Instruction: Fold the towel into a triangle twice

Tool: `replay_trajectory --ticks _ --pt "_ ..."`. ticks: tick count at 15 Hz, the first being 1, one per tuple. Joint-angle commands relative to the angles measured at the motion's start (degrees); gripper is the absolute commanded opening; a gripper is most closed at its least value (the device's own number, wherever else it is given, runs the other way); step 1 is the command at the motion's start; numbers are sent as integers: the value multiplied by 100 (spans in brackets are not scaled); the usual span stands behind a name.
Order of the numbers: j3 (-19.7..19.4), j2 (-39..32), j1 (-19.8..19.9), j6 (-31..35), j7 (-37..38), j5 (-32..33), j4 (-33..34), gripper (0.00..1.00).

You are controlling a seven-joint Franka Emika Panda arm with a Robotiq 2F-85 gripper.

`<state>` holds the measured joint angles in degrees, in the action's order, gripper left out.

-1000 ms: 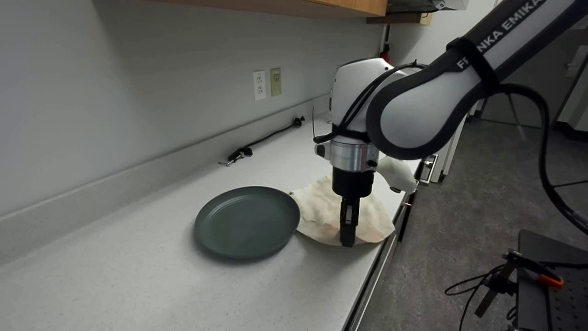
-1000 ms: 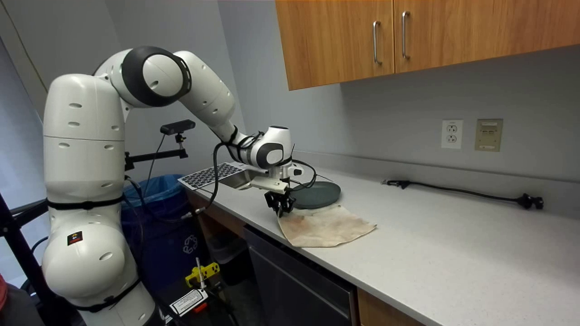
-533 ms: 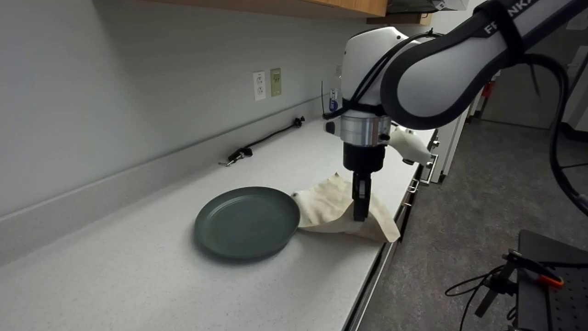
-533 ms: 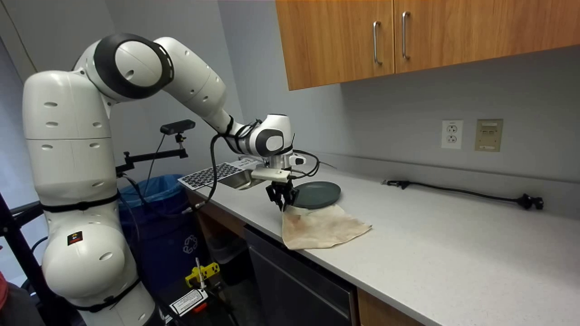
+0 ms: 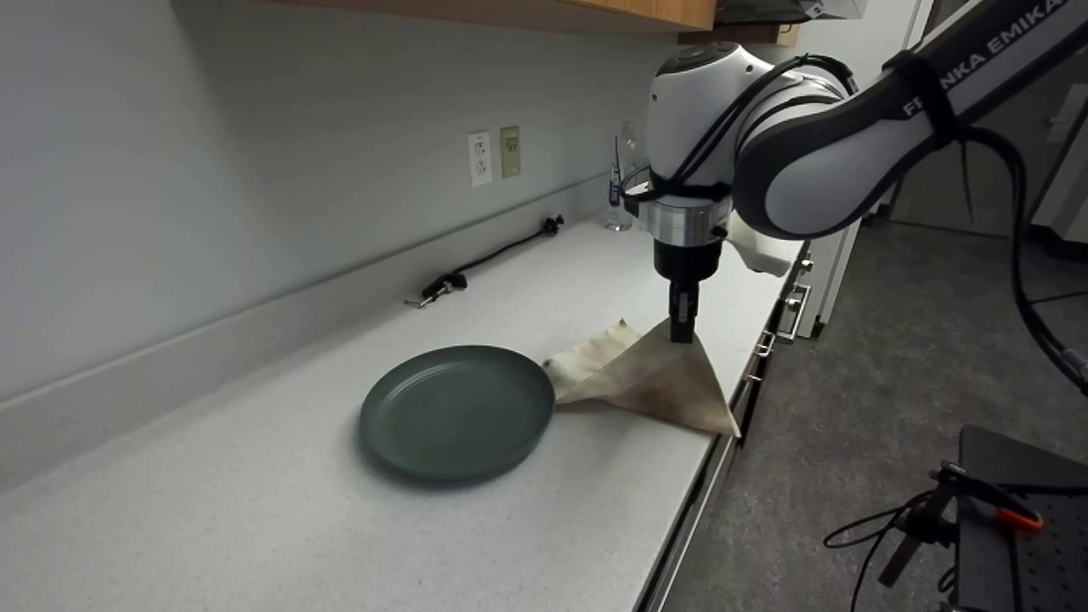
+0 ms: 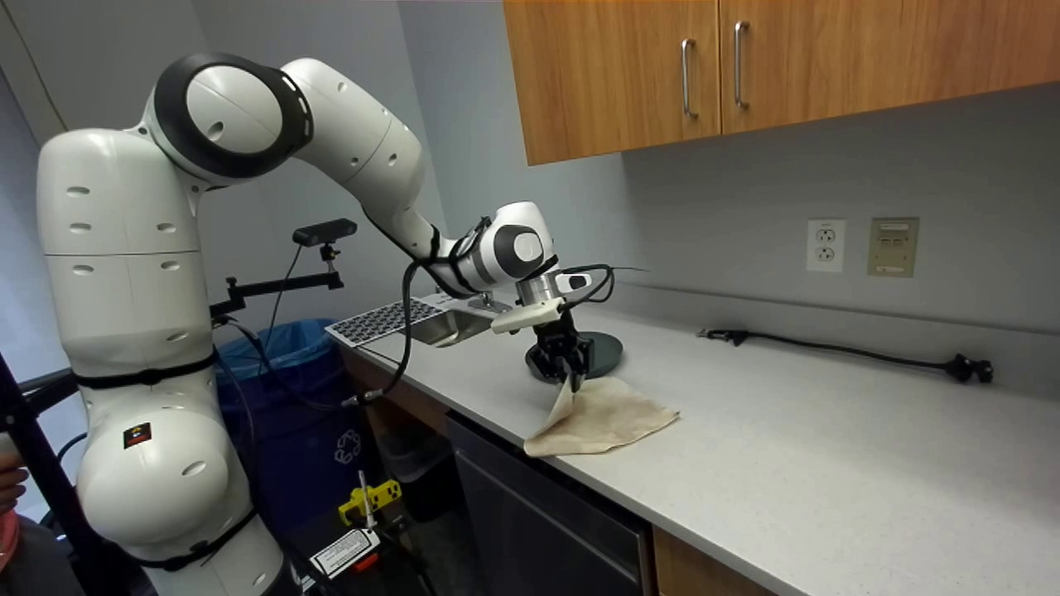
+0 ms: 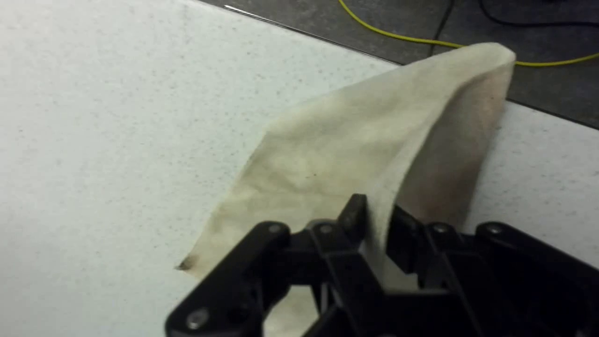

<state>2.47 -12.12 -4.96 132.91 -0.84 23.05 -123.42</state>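
Observation:
The cream-beige towel point(image 5: 667, 387) lies on the counter beside the dark green plate point(image 5: 455, 416), its near part raised and its stained underside showing. In both exterior views my gripper point(image 5: 682, 331) stands over the towel point(image 6: 609, 418) and pinches its lifted edge, with the cloth slanting down from the fingertips point(image 6: 573, 379). In the wrist view the towel point(image 7: 318, 154) passes between the two fingers point(image 7: 380, 217), which are shut on it. One corner reaches over the counter's edge there. A dark-stained corner lies flat at lower left. The towel's part under the gripper is hidden.
The plate point(image 6: 609, 352) stands partly behind the gripper. A black cable with a clamp point(image 5: 493, 259) lies along the wall. A clear bottle point(image 5: 619, 208) stands farther along the counter. A sink point(image 6: 447, 327) is beyond the arm. The counter's front edge point(image 5: 693, 510) runs beside the towel.
My gripper has risen and moved away from the counter's near end, lifting the towel's edge and drawing it back over the rest. More underside shows now. The plate has not moved.

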Motion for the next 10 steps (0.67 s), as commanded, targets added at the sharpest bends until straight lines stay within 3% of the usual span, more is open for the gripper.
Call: replay_trajectory --ticks 1,7,10 --pt "-216 -180 -165 73 792 866 181 3" --pt "-457 -695 -394 -5 2701 2879 657 3" --pt "-418 -1008 -420 -80 3366 3350 943 3"
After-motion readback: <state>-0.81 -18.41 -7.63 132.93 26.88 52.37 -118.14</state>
